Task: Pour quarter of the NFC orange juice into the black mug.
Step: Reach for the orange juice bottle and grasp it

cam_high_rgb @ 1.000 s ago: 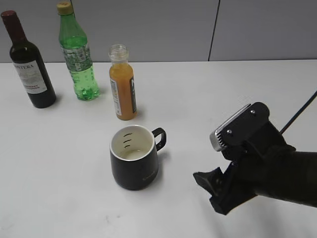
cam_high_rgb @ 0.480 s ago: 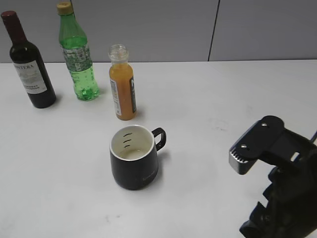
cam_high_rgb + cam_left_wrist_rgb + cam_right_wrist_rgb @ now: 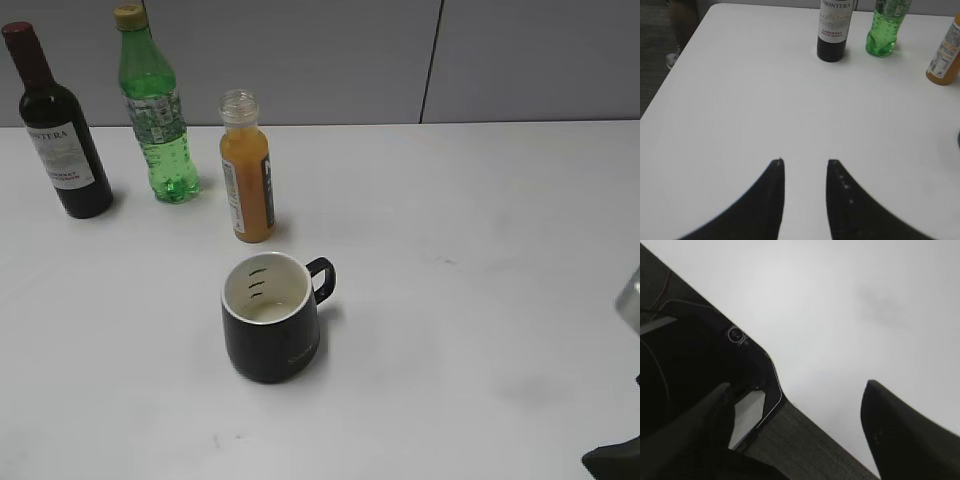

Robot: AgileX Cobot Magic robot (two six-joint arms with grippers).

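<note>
The white table (image 3: 480, 200) took up most of the shot. At the back left stood the wine bottle (image 3: 55, 125), then the green bottle (image 3: 155, 110), then the orange juice (image 3: 247, 170) upright with no cap. The black mug (image 3: 272, 320) sat just in front of the juice, handle pointing right. The left gripper (image 3: 805, 167) hovered partly spread, holding nothing. The right gripper (image 3: 795, 405) was spread wide at the table's edge, also holding nothing.

White table (image 3: 480, 200); on it dark wine bottle (image 3: 58, 140), green plastic bottle (image 3: 158, 120), NFC orange juice (image 3: 247, 180) upright at back, black mug (image 3: 272, 318) nearer front.
</note>
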